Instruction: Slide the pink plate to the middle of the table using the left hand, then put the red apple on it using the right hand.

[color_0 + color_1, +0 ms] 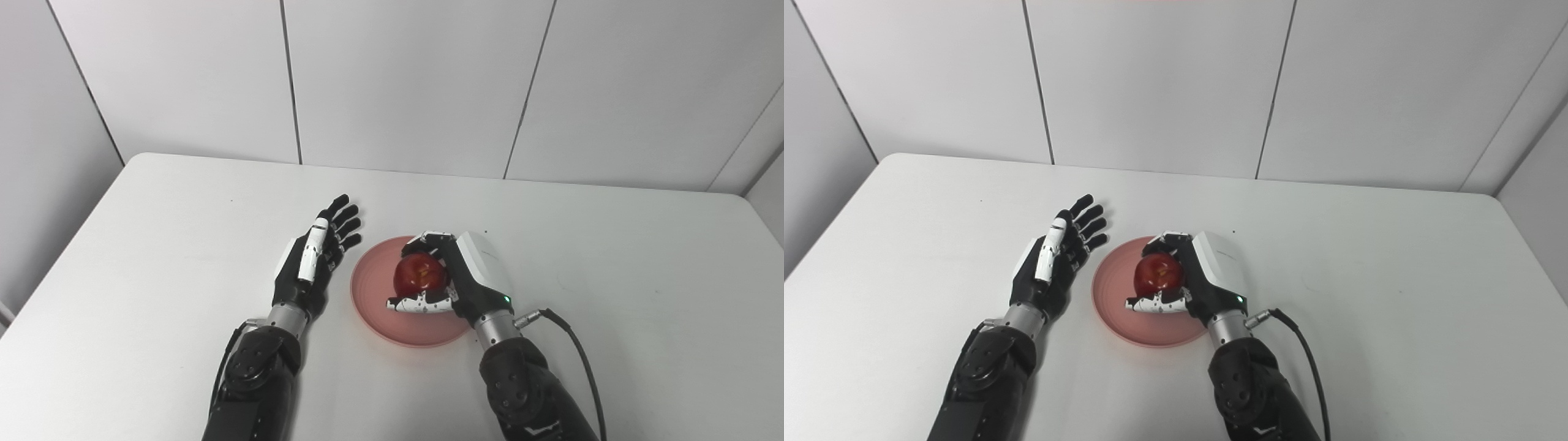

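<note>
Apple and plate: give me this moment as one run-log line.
pink plate: mid-table | red apple: over plate, contact unclear | right robot hand: shut on apple | left robot hand: open, beside plate, apart

Two head cameras side by side, angled down from near, sharing the white table [184,245].

Bare table [612,257] all around pink plate [373,306]

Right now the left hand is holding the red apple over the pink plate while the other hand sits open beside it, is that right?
No, the hands are swapped: the right hand holds the red apple over the pink plate, while the left hand sits open beside it, as the left eye view shows.
</note>
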Robot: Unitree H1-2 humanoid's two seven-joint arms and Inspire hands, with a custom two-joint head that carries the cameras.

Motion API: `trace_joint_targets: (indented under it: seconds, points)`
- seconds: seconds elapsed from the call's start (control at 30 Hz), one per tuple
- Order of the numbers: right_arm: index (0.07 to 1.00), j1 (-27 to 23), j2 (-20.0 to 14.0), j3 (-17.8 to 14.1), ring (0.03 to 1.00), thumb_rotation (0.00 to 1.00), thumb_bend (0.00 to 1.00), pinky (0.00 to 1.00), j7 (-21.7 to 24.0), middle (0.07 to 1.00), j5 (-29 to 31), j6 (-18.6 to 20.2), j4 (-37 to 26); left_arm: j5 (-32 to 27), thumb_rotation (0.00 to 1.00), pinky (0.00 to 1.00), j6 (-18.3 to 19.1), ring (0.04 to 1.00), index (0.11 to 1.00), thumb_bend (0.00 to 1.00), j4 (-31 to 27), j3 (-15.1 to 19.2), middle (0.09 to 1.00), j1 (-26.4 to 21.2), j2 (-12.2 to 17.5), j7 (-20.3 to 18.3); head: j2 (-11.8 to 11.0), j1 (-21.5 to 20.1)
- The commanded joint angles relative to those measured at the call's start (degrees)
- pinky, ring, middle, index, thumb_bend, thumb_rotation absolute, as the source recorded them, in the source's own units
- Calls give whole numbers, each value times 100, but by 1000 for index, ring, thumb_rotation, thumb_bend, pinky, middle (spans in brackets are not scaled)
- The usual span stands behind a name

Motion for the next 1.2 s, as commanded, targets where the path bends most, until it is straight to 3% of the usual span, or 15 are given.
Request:
trace_joint_targets:
  seconds: [0.0,0.23,0.57,0.6,0.67,0.73,0.77,0.87,1.17]
  points:
    - [487,-141,0,-11,345,131,516,257,-59,446,-74,-205,-16,-3,1000,887,268,909,889,366,66,1,908,98,-39,62,8,5]
    - [488,-115,-21,10,338,131,515,246,-99,443,-169,-214,-32,-27,1000,892,256,912,895,371,57,-3,912,113,-26,22,27,-4]
    - [489,-80,4,-6,416,147,520,315,-18,522,-270,-74,-135,-16,1000,883,241,910,892,370,72,10,910,108,-42,53,22,-12]
    - [547,-79,-1,0,431,205,671,322,21,542,-282,-36,-164,-15,1000,883,238,909,891,372,70,11,910,110,-43,53,22,-12]
    - [613,-77,-8,13,460,285,836,342,135,576,-321,62,-262,-20,1000,887,248,911,891,373,60,8,911,114,-39,44,24,-12]
    - [668,-74,-9,14,571,335,956,459,216,654,-341,83,-327,-12,1000,889,249,911,891,375,51,2,911,119,-35,42,24,-20]
    - [671,-79,-29,30,578,338,962,467,279,659,-374,78,-358,-4,1000,889,259,911,891,375,43,-1,911,122,-33,48,21,-24]
    - [750,-83,-72,52,696,382,998,614,420,751,-428,47,-410,13,1000,888,251,910,890,371,46,-6,909,123,-28,56,20,-25]
    - [896,-49,-159,46,833,520,1000,748,725,865,-535,61,-560,3,1000,877,214,904,884,356,45,9,904,121,-55,79,15,-29]
